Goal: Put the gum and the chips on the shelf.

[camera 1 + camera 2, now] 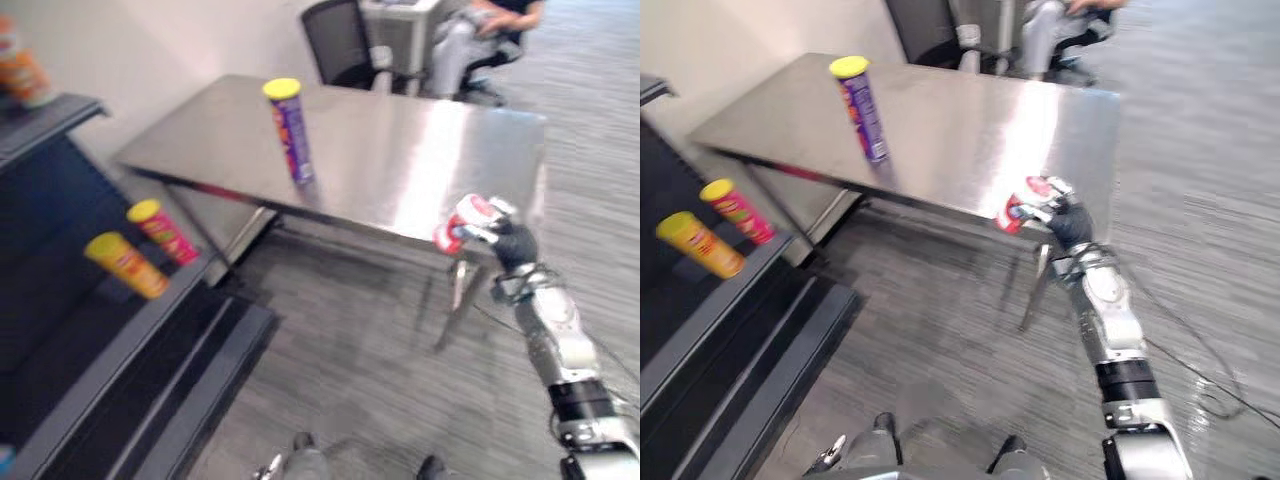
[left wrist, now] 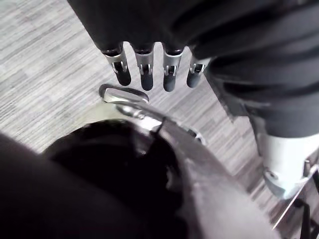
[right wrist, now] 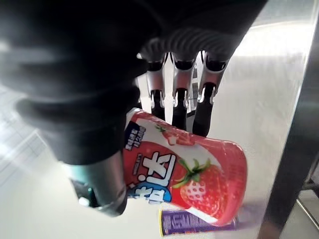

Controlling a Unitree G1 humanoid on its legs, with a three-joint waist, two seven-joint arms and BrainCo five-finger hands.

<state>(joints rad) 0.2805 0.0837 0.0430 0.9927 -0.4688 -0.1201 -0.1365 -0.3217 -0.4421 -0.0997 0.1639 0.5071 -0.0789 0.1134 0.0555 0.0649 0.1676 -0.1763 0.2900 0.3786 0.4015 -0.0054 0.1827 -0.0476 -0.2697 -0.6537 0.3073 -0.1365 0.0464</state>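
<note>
Red gum tub (image 3: 199, 174) in right hand (image 1: 495, 232)

Right arm (image 1: 556, 335) stretched forward, right hand (image 3: 180, 97) curled round gum tub (image 3: 199, 174), left hand (image 2: 149, 30) lowered, fingers (image 2: 146, 78) straight

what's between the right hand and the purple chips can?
Just bare steel tabletop, in both eye views. The purple chips can stands on it; the right hand holds the gum tub by the near edge.
</note>
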